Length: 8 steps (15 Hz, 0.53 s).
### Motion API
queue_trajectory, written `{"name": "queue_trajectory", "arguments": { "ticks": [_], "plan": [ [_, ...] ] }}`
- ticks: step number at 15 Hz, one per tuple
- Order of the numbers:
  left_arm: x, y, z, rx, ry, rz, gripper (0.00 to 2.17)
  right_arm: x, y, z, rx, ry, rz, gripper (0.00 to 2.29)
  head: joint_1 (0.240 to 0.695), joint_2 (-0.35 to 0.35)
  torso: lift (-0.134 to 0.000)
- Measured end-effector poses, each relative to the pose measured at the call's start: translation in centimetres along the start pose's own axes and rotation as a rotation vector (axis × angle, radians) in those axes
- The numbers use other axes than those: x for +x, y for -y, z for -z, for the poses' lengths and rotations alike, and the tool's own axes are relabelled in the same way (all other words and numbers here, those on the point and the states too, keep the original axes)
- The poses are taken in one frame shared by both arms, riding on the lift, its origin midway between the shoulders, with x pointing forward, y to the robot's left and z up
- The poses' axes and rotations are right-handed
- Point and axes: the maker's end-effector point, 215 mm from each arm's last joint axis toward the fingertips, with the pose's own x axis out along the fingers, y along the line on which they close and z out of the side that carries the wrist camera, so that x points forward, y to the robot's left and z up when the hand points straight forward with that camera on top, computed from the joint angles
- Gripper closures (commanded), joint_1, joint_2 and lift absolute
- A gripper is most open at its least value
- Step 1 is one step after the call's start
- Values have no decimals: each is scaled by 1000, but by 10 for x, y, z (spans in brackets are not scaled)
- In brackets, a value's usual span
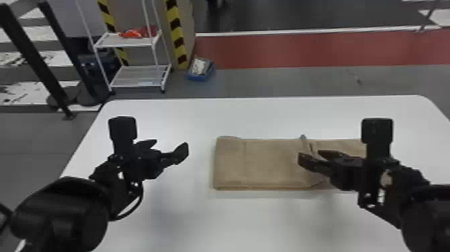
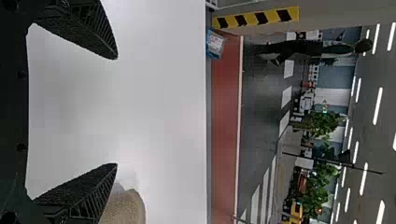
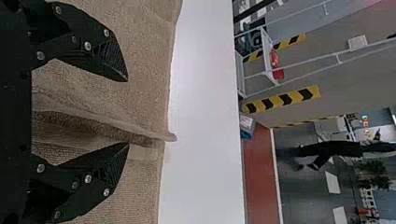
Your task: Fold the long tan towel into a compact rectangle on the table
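A gray floor (image 1: 268,82) lies past the white table (image 1: 268,115), with a red strip (image 1: 301,52) crossing it beyond. Taking twelve o'clock as the table's far edge in the head view, the tan towel (image 1: 261,164) lies long and flat on the table, running from the middle toward three o'clock, its left part folded in layers. A raised ridge (image 1: 305,144) of cloth crosses it, its tip poking past the towel's far edge.

The right gripper (image 1: 311,155) is over the towel, jaws apart, with the ridge between them, not clamped; the folded part extends toward nine o'clock from there. The left gripper (image 1: 169,147) is over the table at the towel's nine o'clock side, jaws spread wide with nothing between them, well apart from the cloth.

On the floor, at eleven o'clock from the towel, a blue bin (image 1: 201,77) holds something pale, too small to tell. At ten o'clock, a white rack (image 1: 137,80) carries a red item (image 1: 131,33) on its upper shelf.

White tabletop runs between the left gripper and the towel, along the towel's twelve o'clock edge, and toward six o'clock.
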Motion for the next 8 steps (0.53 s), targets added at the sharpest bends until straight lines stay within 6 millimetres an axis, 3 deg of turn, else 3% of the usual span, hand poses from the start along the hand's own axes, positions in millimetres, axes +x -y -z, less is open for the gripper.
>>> {"name": "queue_trajectory", "arguments": {
  "ticks": [8],
  "plan": [
    [0,3,17,-4,-15,5,66,4,14,16,4,-43,54,468,695,88,-128]
  ]
}}
